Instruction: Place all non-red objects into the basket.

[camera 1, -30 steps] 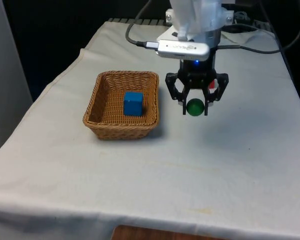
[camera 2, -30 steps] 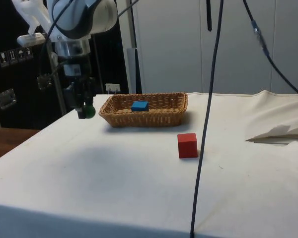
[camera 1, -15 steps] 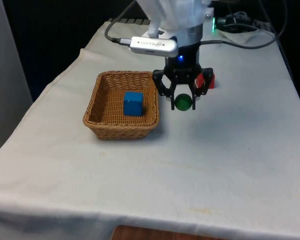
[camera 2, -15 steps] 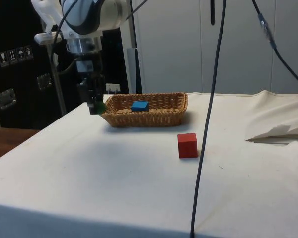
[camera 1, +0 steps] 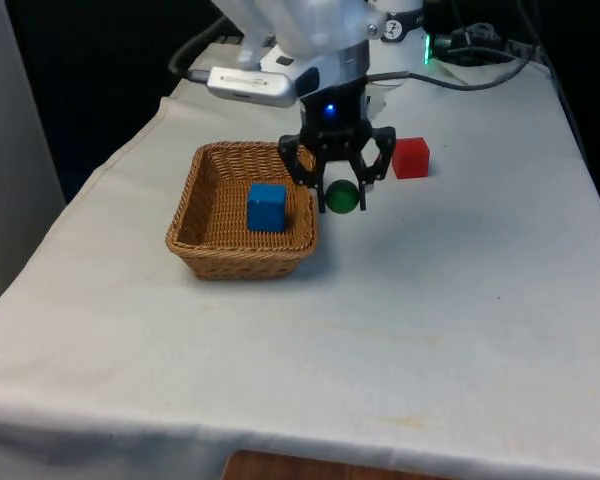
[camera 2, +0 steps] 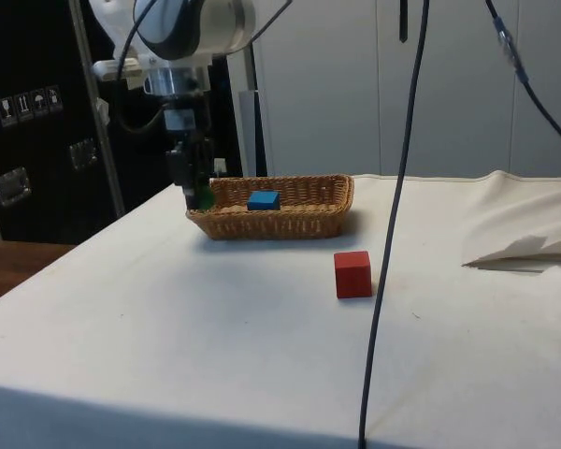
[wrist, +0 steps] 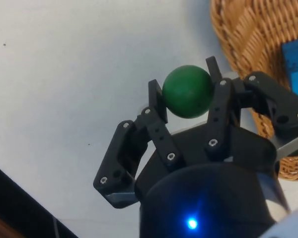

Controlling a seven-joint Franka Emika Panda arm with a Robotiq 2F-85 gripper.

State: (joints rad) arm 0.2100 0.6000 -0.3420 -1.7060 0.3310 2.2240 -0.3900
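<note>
White cloth, creased at its edges, covers the counter (camera 1: 430, 330); black curtains hang beyond it and dark cabinets line one side. Near the wicker basket (camera 1: 202, 225), which holds a blue cube (camera 1: 266, 206), the jaws pinch a green ball (camera 1: 341, 197) above the cloth, just beside the basket's rim on the front view's right. A red cube (camera 1: 411, 158) sits on the cloth farther out on that same side of the basket, apart from it.
</note>
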